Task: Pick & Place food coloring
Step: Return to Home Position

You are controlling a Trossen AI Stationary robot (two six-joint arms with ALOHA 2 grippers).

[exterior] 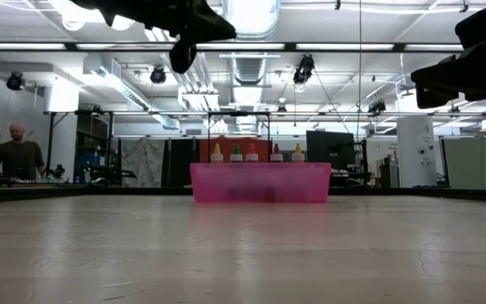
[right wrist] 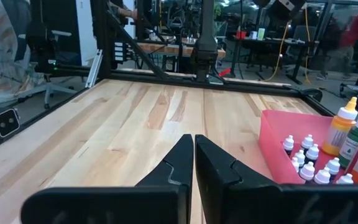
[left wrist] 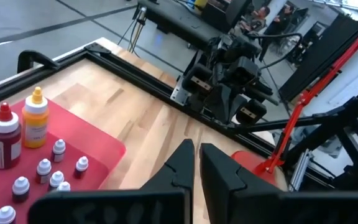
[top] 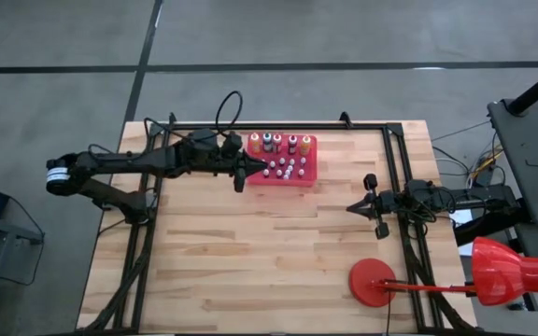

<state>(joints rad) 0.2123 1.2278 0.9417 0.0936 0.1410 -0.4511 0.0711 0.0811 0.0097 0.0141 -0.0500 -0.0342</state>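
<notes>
Left gripper point(left wrist: 195, 152) hangs just over the left edge of the pink bin point(exterior: 260, 181), fingers pinched together on nothing. The food coloring bottles point(top: 286, 168) all sit inside that bin, the taller ones in a row along one long side and the little white-capped ones bunched right beside them.

My guess is they handle super light and rigid. It's smooth plastic, so a bit slippery, and they're narrow enough to tip easily. I'd grab one across the body just under the cap, coming straight down, since the small ones are packed close.

Further right, the right gripper point(right wrist: 193, 142) sits well apart from the bin, also closed and empty. The table point(top: 250, 252) is flat butcher-block wood, with a red stand point(top: 372, 282) near its right edge. Beyond it there's an open workshop, and a person point(exterior: 19, 154) far off.
</notes>
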